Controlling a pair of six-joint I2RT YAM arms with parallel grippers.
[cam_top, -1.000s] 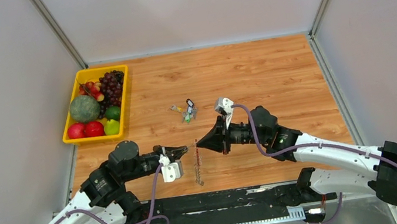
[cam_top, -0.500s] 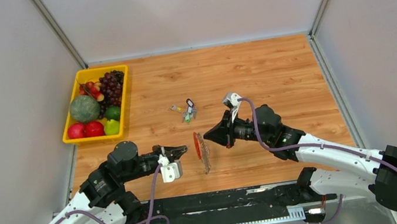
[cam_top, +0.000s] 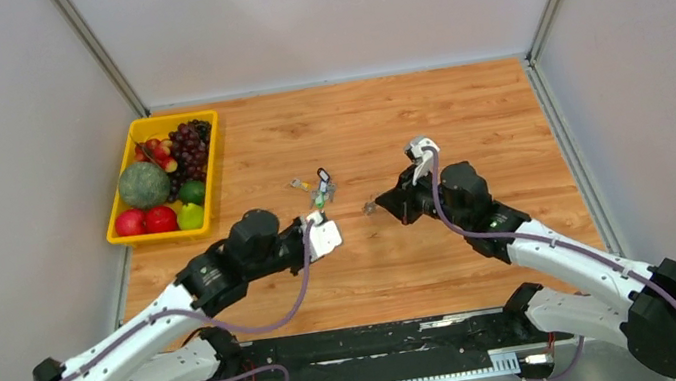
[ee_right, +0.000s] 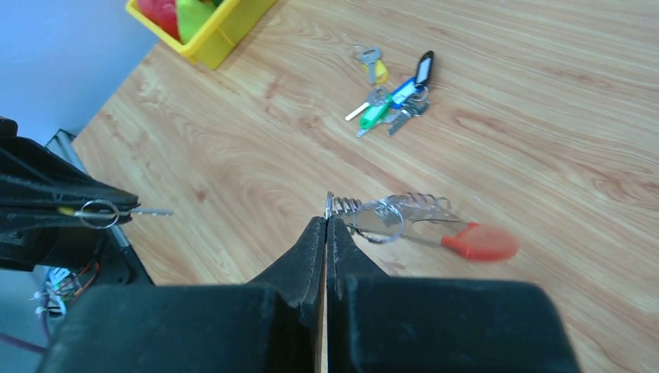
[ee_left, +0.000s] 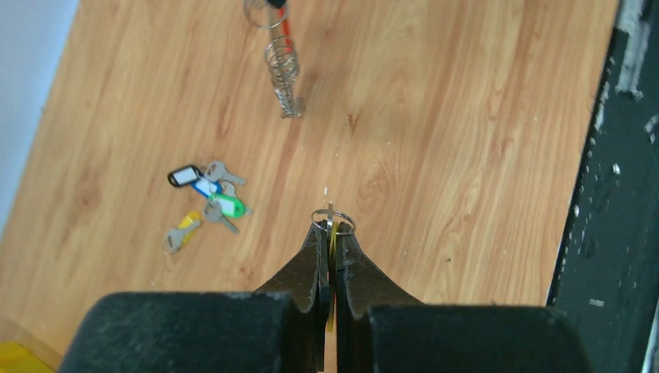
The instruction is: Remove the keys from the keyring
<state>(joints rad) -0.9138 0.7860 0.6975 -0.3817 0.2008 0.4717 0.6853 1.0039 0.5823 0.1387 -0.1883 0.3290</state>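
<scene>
Table: pale wood-grain board [cam_top: 464,111], smooth and matt.
Landmark: tagged key cluster [cam_top: 319,189], a loose scatter of small keys with black, blue, green and yellow plastic tabs, lying flat near the middle of the table.
Left gripper [ee_left: 332,235]: black tapered fingers pressed together, pinching a single key [ee_left: 332,227]. The key is a thin flat blade on a small round wire ring that sticks out past the fingertips. It is held just on the arm-base side of the cluster.
Right gripper [ee_right: 326,221]: fingers drawn tight on one end of the keys [ee_right: 404,208], to the right of the cluster and near it.
Keys: thin silver-grey metal, stacked close with wire loops like a coil.
Keyring [ee_right: 480,242]: glossy red oval at the far end of the bunch, blurred. It does not touch the wood.
Tray: yellow plastic tray [cam_top: 159,236], rectangular, holding round fruit, well to the left of the cluster.
</scene>
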